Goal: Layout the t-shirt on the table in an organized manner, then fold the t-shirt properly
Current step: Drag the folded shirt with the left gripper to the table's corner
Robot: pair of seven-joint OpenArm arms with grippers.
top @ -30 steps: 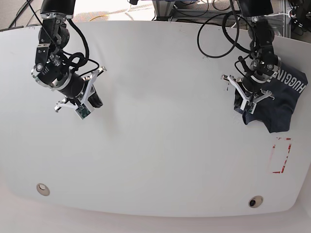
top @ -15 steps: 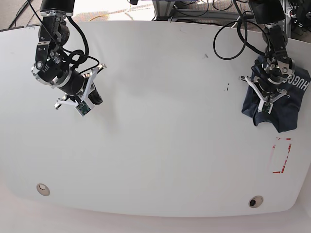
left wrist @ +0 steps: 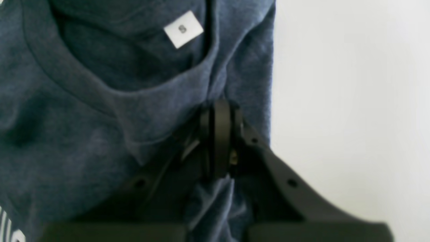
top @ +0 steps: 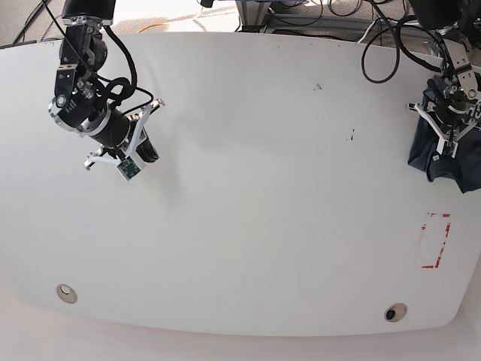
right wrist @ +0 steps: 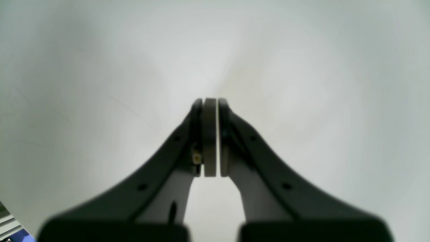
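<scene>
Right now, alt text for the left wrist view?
The left gripper is shut on a pinch of the navy t-shirt, just below its collar. A white size tag shows inside the neckline, and the bare white table fills the right side.

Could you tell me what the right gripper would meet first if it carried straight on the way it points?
Probably the large white smooth tabletop: only bare surface lies ahead of the shut right gripper, though depth is unclear.

Robotics lab, white table (top: 248,226), cables (top: 301,11), two arms
</scene>
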